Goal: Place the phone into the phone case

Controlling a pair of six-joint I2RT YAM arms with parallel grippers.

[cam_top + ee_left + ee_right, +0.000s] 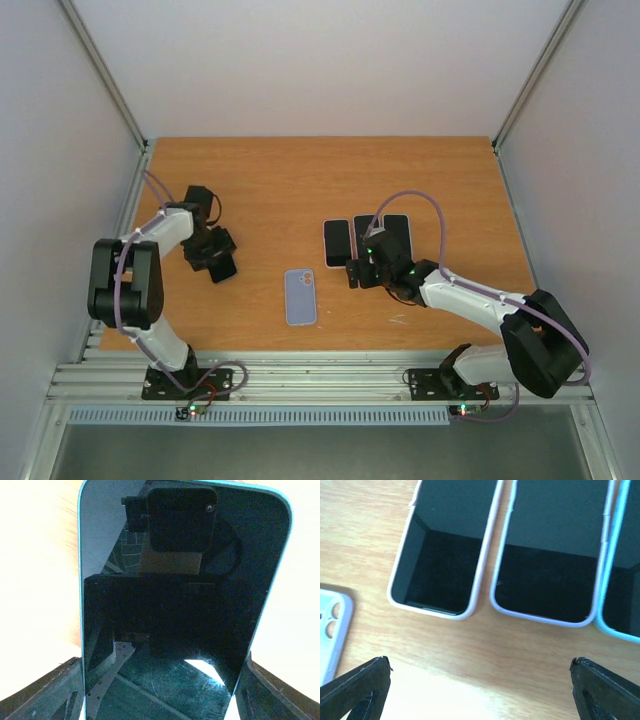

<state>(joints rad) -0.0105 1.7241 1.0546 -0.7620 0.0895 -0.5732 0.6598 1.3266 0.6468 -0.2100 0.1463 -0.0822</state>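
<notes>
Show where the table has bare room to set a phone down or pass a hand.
The far strip of the table is bare across its width. So is the patch between the left tool, gripping a phone, and the empty case. It is crowded where the open right tool hovers by the row of cased phones, close to the case.
</notes>
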